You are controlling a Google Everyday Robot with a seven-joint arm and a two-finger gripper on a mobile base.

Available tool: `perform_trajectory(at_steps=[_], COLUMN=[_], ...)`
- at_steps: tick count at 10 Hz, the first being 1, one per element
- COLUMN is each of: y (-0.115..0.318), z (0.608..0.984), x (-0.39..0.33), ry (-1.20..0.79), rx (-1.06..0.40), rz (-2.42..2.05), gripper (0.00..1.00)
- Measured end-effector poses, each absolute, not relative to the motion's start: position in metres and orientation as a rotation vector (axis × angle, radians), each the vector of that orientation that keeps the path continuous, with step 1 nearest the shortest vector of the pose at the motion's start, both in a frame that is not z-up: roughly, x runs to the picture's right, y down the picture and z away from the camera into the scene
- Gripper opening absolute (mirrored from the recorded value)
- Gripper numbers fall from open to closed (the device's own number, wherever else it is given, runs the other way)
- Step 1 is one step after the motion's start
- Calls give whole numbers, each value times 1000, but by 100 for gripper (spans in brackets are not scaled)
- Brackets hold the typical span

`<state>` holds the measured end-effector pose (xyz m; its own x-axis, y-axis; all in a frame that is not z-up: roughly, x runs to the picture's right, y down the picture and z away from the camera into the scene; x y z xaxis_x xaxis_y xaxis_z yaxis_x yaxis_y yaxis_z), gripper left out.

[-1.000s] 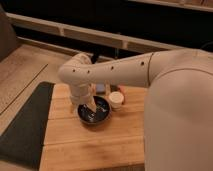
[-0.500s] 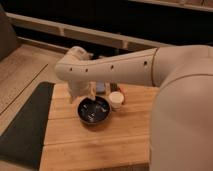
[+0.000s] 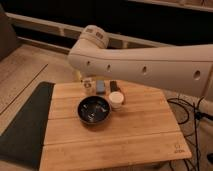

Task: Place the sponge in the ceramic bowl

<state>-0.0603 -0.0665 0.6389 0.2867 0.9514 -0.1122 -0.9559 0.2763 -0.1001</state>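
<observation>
— Biggest thing?
— White arm [image 3: 150, 65], slanting in from the right above the wooden table [image 3: 130, 135]. Dark mat [image 3: 25, 120] along the table's left side.
— On the table?
— Ceramic bowl [image 3: 94, 110] left of centre, white cup [image 3: 116, 100] just beside its right rim. Behind them the sponge [image 3: 101, 86] lies on the wood, outside the bowl. Dark block [image 3: 114, 86] just right of it.
— Gripper?
— Gripper [image 3: 88, 85] is hidden behind the arm. Clamped or slack: cannot tell.
</observation>
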Motion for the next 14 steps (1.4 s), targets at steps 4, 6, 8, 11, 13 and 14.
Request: perform_trajectory(at_steps=[4,6,8,11,13,14], y=[-66,-75,-90,-107,-111,-111], z=[657,682,710,733,737,737], x=[-30,6,32,67,72,71], ry=[72,56,-43,-156,-179,-180], rx=[-157,-178,-227,-236,-234,-234], rz=[1257,1230,1212,1215,1216,1215], gripper=[65,65,65,65,65,65])
